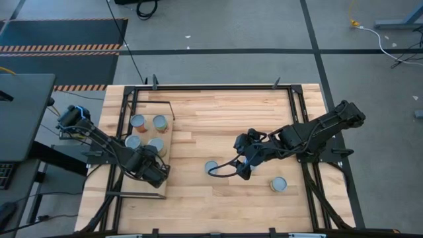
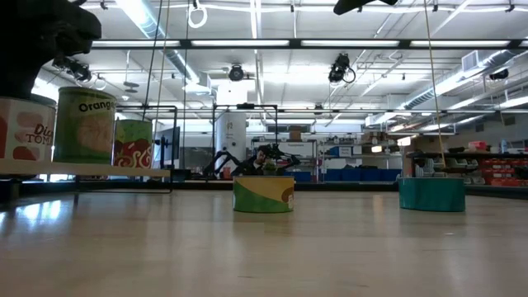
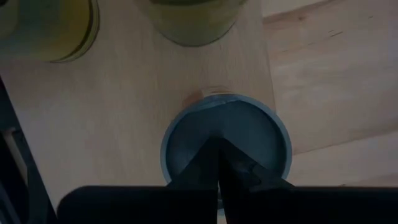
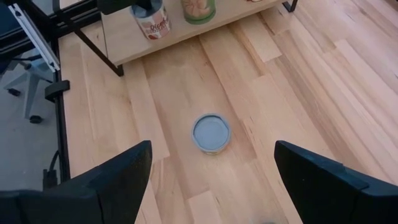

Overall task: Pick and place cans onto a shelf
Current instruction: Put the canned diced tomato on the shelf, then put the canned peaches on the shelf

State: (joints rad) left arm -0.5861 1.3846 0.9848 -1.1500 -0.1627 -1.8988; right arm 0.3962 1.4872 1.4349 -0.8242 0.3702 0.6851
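The right end effector (image 1: 232, 173), fingers spread apart, is hovering over the bench (image 1: 218, 125) beside a loose can (image 4: 211, 133). The left end effector (image 1: 157, 173), fingers together, is hanging above a can (image 3: 227, 146) standing on the shelf (image 1: 165, 142).

Two dark jointed arms, black cable looping beside the right pincer (image 1: 243, 166).
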